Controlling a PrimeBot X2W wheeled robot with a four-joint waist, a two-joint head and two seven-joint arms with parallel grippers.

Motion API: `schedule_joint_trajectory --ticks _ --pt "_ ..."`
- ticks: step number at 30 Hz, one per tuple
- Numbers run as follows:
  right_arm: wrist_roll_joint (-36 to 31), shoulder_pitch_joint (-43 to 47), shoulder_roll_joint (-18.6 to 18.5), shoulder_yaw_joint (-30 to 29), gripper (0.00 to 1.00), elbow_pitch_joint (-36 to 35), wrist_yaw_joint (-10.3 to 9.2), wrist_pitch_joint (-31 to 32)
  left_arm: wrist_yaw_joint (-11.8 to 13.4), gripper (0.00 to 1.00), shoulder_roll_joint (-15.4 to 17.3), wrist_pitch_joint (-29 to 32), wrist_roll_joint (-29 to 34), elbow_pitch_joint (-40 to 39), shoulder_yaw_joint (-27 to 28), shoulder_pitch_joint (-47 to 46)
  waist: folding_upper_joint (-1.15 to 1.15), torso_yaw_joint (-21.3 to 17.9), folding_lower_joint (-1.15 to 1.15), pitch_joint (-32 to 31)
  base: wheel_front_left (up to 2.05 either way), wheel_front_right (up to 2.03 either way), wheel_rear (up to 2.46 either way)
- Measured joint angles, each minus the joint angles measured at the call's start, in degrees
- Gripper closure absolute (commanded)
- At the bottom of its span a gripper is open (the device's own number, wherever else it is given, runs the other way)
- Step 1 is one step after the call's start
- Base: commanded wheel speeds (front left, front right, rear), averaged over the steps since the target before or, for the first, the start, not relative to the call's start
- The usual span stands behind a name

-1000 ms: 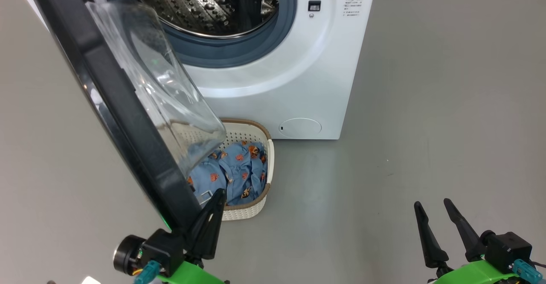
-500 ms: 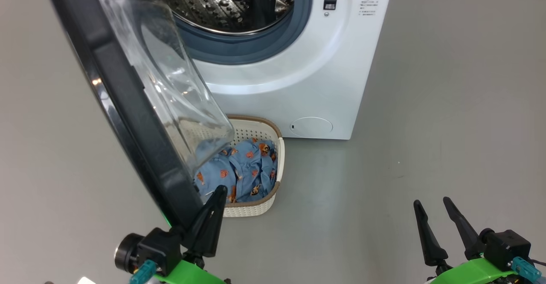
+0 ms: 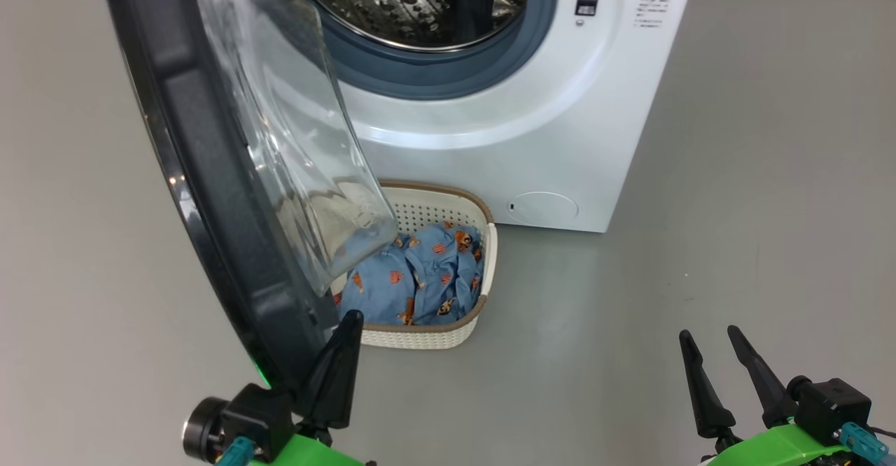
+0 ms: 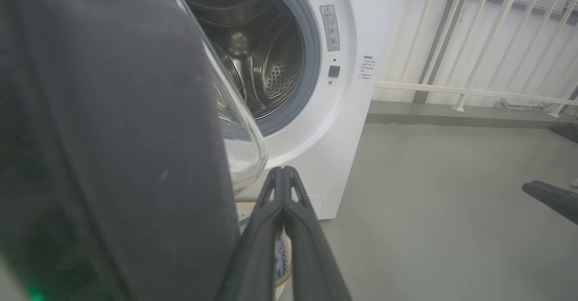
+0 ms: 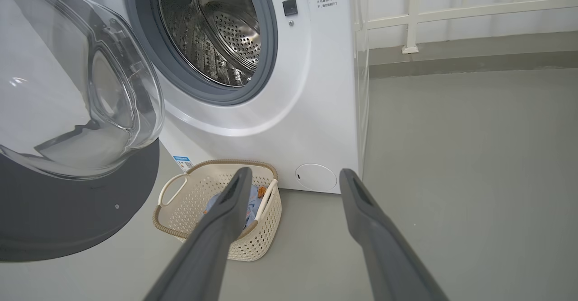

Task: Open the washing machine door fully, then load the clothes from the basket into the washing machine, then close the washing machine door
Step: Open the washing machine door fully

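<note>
Near left, head view: left gripper [image 3: 348,322], fingers pinched together on nothing, rests against the washing machine door [image 3: 210,186], swung wider than a second ago (camera turned too), so opening looks nearly done; right gripper [image 3: 708,332] spread, empty. Left wrist view: door just left of those fingers. Right wrist view: drum [image 5: 212,34] bare; clothes [image 5: 256,201] all in the basket [image 5: 253,246] by the washing machine [image 5: 316,111].
</note>
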Motion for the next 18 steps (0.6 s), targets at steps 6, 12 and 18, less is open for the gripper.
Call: schedule_joint_trajectory --ticks 6,12,18 --pt "0.01 0.01 0.0 -0.16 0.0 0.01 0.0 0.0 1.59 1.0 0.02 0.01 -0.6 -0.78 0.47 0.96 0.0 1.85 0.0 0.05 0.0 0.0 0.0" --pt "0.02 0.01 -0.05 -0.25 0.0 0.05 0.0 0.0 2.26 1.0 0.08 0.07 -1.53 -0.98 1.3 1.62 0.0 4.33 0.0 -0.02 0.0 0.0 0.0" --pt "0.01 0.01 -0.05 -0.08 0.0 0.23 0.0 0.0 2.96 1.0 0.7 0.08 -2.08 -1.0 2.71 2.17 0.0 7.01 0.0 -0.42 0.0 0.0 0.0"
